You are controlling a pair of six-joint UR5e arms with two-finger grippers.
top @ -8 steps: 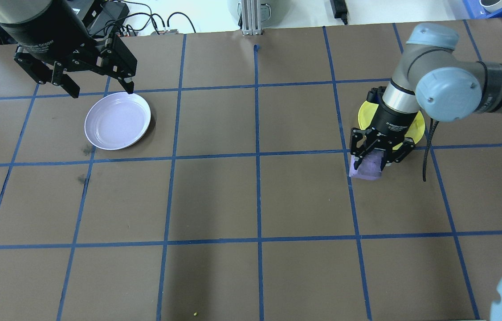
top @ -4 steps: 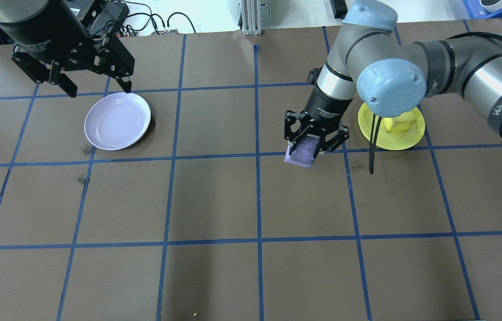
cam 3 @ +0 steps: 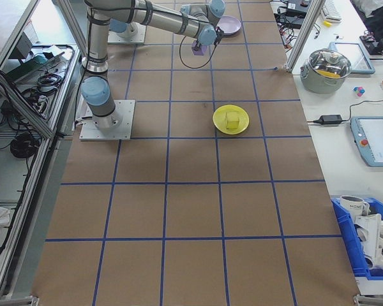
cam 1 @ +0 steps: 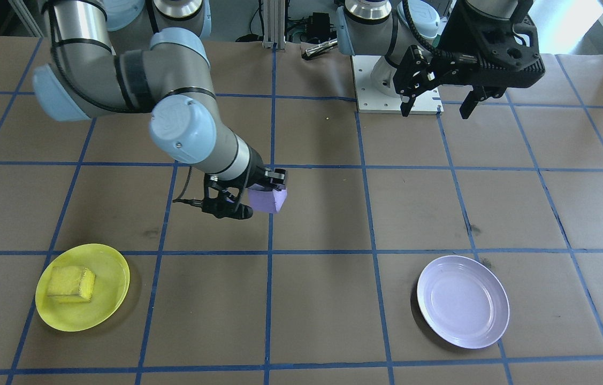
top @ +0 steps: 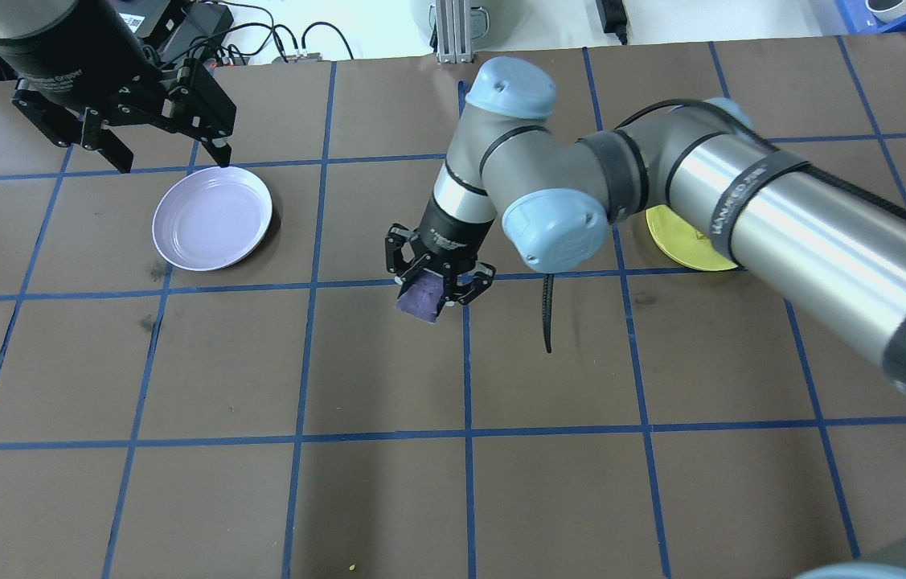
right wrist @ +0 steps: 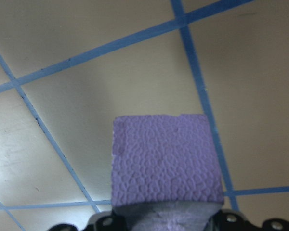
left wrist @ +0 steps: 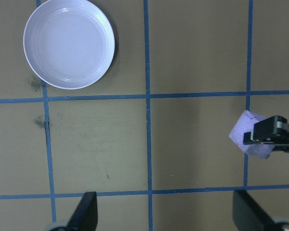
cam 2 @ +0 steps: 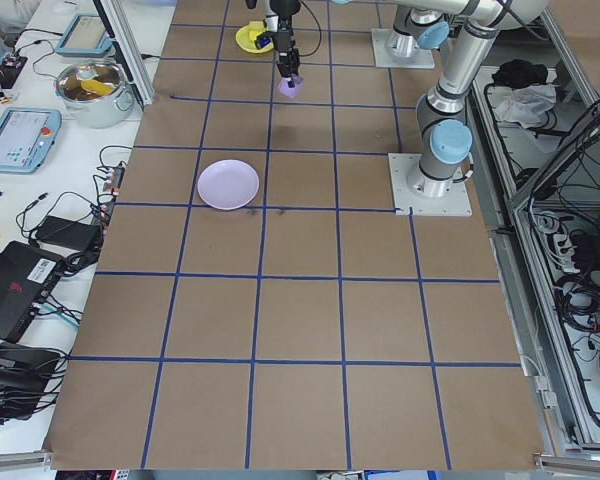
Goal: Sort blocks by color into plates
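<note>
Two plates anchor our table (top: pixel 388 498): the lavender plate (top: pixel 212 218) at ten o'clock in the overhead view, bare inside, and the yellow plate (cam 1: pixel 83 287) at three o'clock with the yellow block (cam 1: pixel 70 283) on it, sorted. Our right gripper (top: pixel 437 285) pinches the purple block (top: pixel 421 303) above mid-table, well apart from both plates. Open brown surface lies between it and the lavender plate. Our left gripper (top: pixel 162 154), fingers spread and holding nothing, hangs just beyond that plate's far rim, near our drop path.
</note>
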